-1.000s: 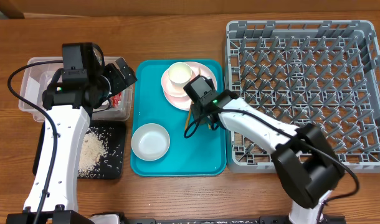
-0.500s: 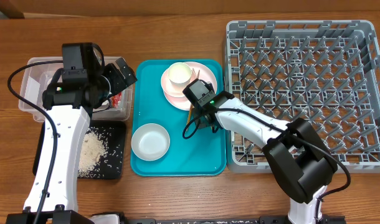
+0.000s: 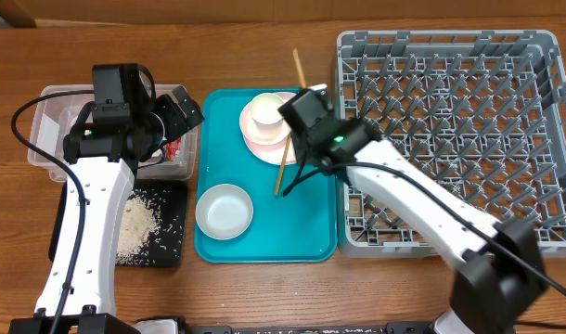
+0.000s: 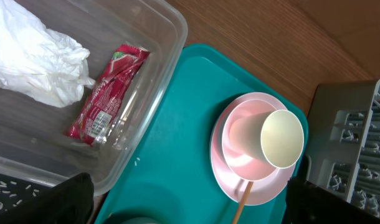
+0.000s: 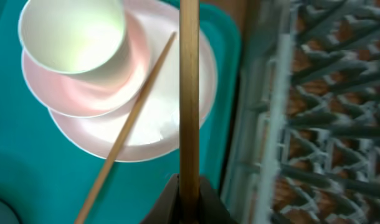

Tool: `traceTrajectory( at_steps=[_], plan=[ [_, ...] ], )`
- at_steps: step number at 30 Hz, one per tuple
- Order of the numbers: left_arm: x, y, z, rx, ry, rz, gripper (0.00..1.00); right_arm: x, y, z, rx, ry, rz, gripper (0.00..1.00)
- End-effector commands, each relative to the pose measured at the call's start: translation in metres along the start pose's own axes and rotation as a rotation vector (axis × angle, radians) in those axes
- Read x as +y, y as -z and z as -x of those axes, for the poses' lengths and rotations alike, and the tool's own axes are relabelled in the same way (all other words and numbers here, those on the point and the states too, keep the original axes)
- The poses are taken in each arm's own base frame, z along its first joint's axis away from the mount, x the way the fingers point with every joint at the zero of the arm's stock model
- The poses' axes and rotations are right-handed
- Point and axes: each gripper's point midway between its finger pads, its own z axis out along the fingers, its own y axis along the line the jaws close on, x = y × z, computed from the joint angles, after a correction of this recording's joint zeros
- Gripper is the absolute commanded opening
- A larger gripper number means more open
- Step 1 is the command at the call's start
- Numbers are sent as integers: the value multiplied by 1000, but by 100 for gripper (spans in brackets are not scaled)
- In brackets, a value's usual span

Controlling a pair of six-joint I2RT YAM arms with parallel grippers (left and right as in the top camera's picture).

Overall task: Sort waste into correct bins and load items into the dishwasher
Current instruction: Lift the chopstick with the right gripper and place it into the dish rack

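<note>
My right gripper (image 5: 189,186) is shut on a wooden chopstick (image 5: 189,93) and holds it in the air over the right edge of the pink plate (image 5: 159,118); it also shows from overhead (image 3: 304,95). A white cup (image 3: 266,109) lies on the plate (image 3: 263,148). A small white bowl (image 3: 225,211) sits lower on the teal tray. My left gripper (image 4: 190,205) is open and empty above the clear tub (image 4: 171,37), which holds the white tissue (image 4: 28,62) and red wrapper (image 4: 106,93). Rice (image 3: 136,227) lies on the black tray (image 3: 172,250). The larger bowl is out of view.
The grey dish rack (image 3: 450,130) fills the right side, with no dishes in it. A second chopstick (image 3: 282,169) leans from the plate onto the teal serving tray (image 3: 302,232). Bare wooden table surrounds everything.
My right gripper has lifted one chopstick off the teal tray and risen toward the plate's right edge. The other chopstick stays on the tray. The left arm has not moved.
</note>
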Motion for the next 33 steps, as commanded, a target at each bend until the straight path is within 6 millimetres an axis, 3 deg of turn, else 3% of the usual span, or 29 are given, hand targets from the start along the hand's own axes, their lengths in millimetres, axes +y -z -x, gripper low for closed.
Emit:
traceTrajectory(
  at_steps=[1,5,13,19,33],
  plan=[
    [-6,7,5,-17,-10,-23,100,-33,9,10,-19,-48,-81,4],
    [-6,7,5,-17,-10,-23,100,-63,3,-8,91,-110,-107,4],
    [-6,7,5,-17,-10,-23,100,-82,-13,-31,227,-114,8,4],
    [-6,7,5,-17,-10,-23,100,-69,-21,-37,250,-58,114,4],
    [-6,7,5,-17,-10,-23,100,-74,-30,-43,255,-122,98,4]
  ],
)
